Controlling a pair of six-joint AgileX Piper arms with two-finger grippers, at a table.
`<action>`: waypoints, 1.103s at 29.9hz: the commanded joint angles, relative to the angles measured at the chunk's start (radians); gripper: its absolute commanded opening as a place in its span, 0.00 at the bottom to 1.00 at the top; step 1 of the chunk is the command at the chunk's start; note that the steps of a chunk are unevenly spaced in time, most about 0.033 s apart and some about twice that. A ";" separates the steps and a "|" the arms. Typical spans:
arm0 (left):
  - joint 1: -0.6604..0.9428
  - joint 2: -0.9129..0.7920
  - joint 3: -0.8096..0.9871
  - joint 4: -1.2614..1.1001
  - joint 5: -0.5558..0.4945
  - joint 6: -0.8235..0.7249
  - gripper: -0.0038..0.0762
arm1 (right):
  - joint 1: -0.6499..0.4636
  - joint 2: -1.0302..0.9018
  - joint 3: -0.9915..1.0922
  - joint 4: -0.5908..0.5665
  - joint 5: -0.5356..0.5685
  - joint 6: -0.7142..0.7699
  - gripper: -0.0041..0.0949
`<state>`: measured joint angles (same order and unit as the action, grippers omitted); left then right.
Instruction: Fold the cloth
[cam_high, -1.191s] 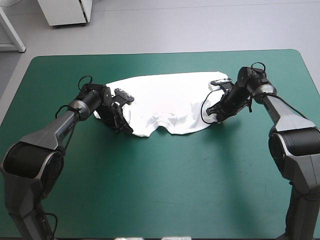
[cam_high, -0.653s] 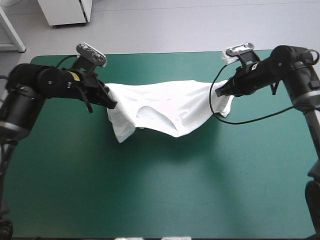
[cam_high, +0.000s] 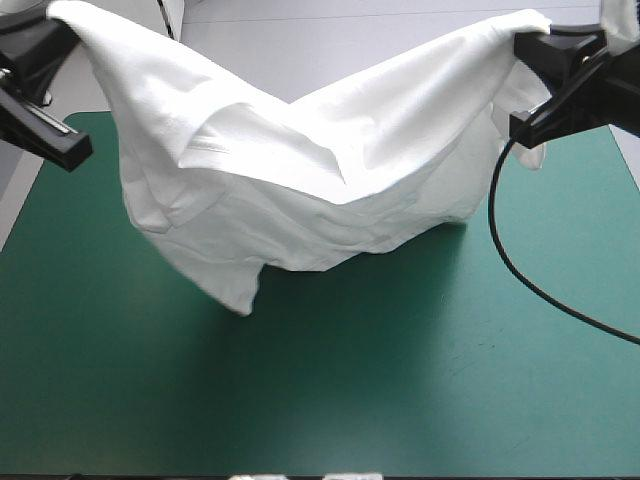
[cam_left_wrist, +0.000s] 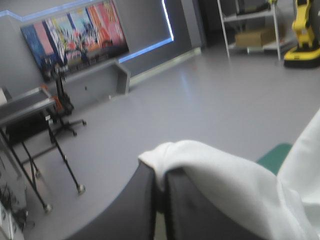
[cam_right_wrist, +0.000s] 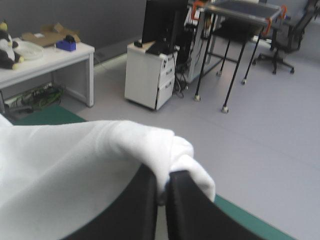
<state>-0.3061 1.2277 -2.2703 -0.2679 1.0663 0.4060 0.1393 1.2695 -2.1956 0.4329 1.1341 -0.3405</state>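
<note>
The white T-shirt (cam_high: 300, 170) hangs high above the teal-green table (cam_high: 400, 380), stretched between both arms and sagging in the middle, its lowest corner just over the cover. My left gripper (cam_high: 62, 18) holds its one top corner at the high view's upper left. My right gripper (cam_high: 528, 42) holds the other at the upper right. In the left wrist view the black fingers (cam_left_wrist: 145, 200) are all but shut with white cloth (cam_left_wrist: 225, 185) draped over their tips. The right wrist view shows the same: fingers (cam_right_wrist: 145, 200) pinch a bunched fold of the T-shirt (cam_right_wrist: 75, 160).
Bare teal-green cover lies in front of and under the hanging T-shirt. Both wrist views look level into the room, with only a strip of the table's edge (cam_right_wrist: 50, 114) showing.
Both arms have risen sharply and moved apart, lifting the T-shirt off the table. Earlier it lay flat, then hung low; now it is held high and spread wide.
</note>
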 joint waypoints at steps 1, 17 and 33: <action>-0.004 -0.020 -0.115 -0.066 -0.121 0.006 0.04 | 0.002 -0.028 -0.094 0.053 -0.100 -0.011 0.03; -0.004 -0.020 -0.091 -0.084 -0.016 -0.035 0.04 | 0.002 -0.069 -0.084 0.084 -0.063 -0.004 0.03; -0.004 0.183 0.129 -0.011 -0.081 -0.047 0.04 | 0.002 0.094 0.223 -0.057 -0.103 -0.021 0.03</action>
<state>-0.3061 1.3725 -2.1256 -0.2740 1.1062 0.3693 0.1393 1.3306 -1.9558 0.3872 1.1366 -0.3479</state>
